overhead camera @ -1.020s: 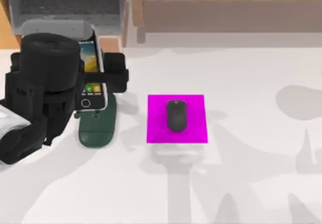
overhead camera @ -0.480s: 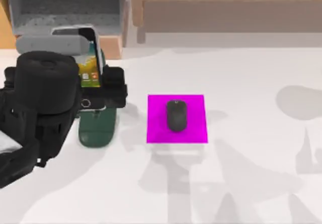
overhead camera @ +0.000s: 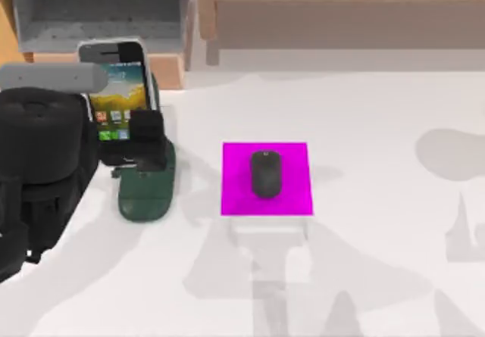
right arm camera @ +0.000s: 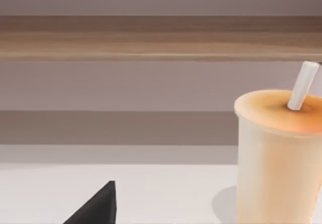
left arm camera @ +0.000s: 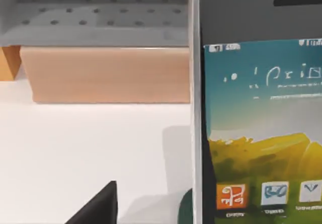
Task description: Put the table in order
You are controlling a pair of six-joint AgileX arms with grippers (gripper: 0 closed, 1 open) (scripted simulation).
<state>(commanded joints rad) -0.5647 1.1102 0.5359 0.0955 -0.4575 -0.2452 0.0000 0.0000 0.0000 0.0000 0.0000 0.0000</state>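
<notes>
my left gripper [overhead camera: 144,136] is open and has let go of the phone [overhead camera: 115,87], which rests screen up on the dark green stand [overhead camera: 148,189]. in the left wrist view the phone [left arm camera: 256,123] sits right against the camera. it should handle light, stiff and slick, glass face fragile, so the side edges are the place to pinch, not the screen. the table [overhead camera: 364,276] spreads flat under the tool and off to its right: rigid, nothing to take hold of, i only clear it. magenta mat [overhead camera: 265,178] with black mouse [overhead camera: 265,174] lies right of the tool, apart. wooden furniture [overhead camera: 182,64] edge is close ahead, tight there. right gripper [right arm camera: 95,206] parked near an orange drink cup [right arm camera: 276,158]; can't tell its opening.
</notes>
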